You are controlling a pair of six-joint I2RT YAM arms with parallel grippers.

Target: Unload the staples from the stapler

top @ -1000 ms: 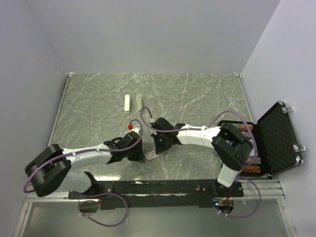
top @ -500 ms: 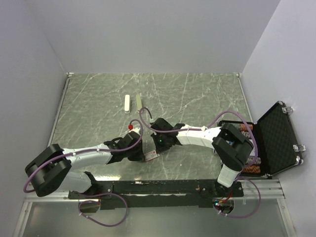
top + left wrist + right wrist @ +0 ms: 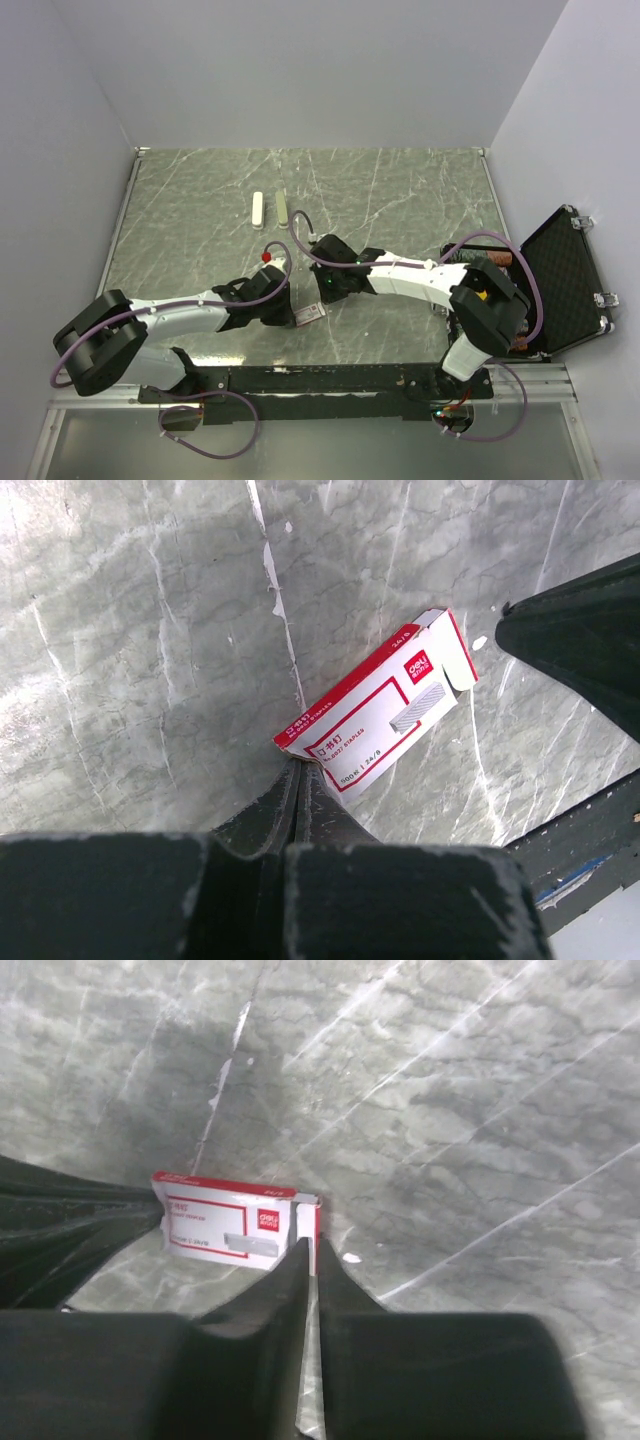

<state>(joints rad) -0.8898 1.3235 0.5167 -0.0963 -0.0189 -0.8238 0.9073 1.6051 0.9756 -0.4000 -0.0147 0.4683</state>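
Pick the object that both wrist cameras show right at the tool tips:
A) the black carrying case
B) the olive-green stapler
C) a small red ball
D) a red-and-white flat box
D: the red-and-white box lies flat on the marble table, with the left tool meeting one corner of it and the right tool at its other end.

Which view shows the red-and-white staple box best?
Left wrist: the staple box lies nearly whole, its label facing up. In the right wrist view, the fingers overlap one end; top external shows only a tiny patch.
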